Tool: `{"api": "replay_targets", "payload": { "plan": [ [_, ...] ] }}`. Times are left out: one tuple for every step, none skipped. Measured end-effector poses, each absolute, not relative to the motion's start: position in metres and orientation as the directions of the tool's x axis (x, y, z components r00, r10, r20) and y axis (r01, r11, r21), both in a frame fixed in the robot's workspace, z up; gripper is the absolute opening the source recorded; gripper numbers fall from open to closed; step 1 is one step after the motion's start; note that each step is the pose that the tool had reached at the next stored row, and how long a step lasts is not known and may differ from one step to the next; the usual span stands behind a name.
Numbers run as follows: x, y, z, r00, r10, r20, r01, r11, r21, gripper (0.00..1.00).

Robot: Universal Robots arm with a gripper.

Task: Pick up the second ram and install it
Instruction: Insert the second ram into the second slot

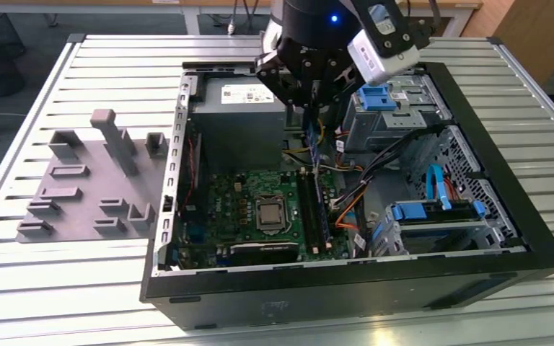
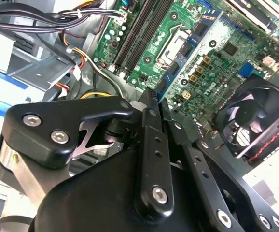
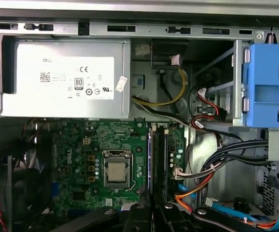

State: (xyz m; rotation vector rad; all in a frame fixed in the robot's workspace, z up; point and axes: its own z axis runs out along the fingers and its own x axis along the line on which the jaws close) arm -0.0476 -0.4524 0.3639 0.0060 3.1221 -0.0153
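My gripper (image 1: 306, 99) hangs over the open computer case (image 1: 354, 277), above the far end of the motherboard (image 1: 248, 209). It is shut on the second ram (image 1: 309, 133), a thin dark-blue stick that points down from the fingers toward the board. In the second wrist view the ram (image 2: 183, 63) runs out from the closed black fingers (image 2: 149, 125), edge-on, with small chips on it. The long black memory slots (image 3: 160, 159) lie on the board beside the processor socket (image 3: 116, 173), straight below the stick. A blue stick (image 1: 322, 209) sits along those slots.
A silver power supply (image 3: 62, 77) fills the case's far end. Light-blue drive brackets (image 1: 375, 97) and cable bundles (image 1: 354, 191) crowd the exterior view's right side of the slots. A fan (image 2: 260, 116) sits by the board. A grey fixture plate (image 1: 84, 187) lies outside the case.
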Motion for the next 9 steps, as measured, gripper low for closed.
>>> {"api": "replay_targets", "payload": {
  "plan": [
    [-0.047,-0.452,0.362,-1.0,0.004,-0.019,0.004,1.0,-0.01,0.14],
    [-0.047,-0.452,0.36,-1.0,0.004,-0.019,0.004,1.0,-0.01,0.14],
    [-0.047,-0.452,0.359,-1.0,0.004,-0.019,0.005,1.0,-0.01,0.14],
    [-0.047,-0.452,0.357,-1.0,0.004,-0.019,0.005,1.0,-0.01,0.14],
    [-0.047,-0.452,0.355,-1.0,0.004,-0.019,0.005,1.0,-0.01,0.14],
    [-0.047,-0.452,0.353,-1.0,0.004,-0.019,0.005,1.0,-0.01,0.14],
    [-0.046,-0.452,0.351,-1.0,0.005,-0.019,0.005,1.0,-0.01,0.14],
    [-0.046,-0.452,0.349,-1.0,0.005,-0.019,0.005,1.0,-0.01,0.14],
    [-0.045,-0.452,0.348,-1.0,0.004,-0.019,0.005,1.0,-0.009,0.14]
  ]
}}
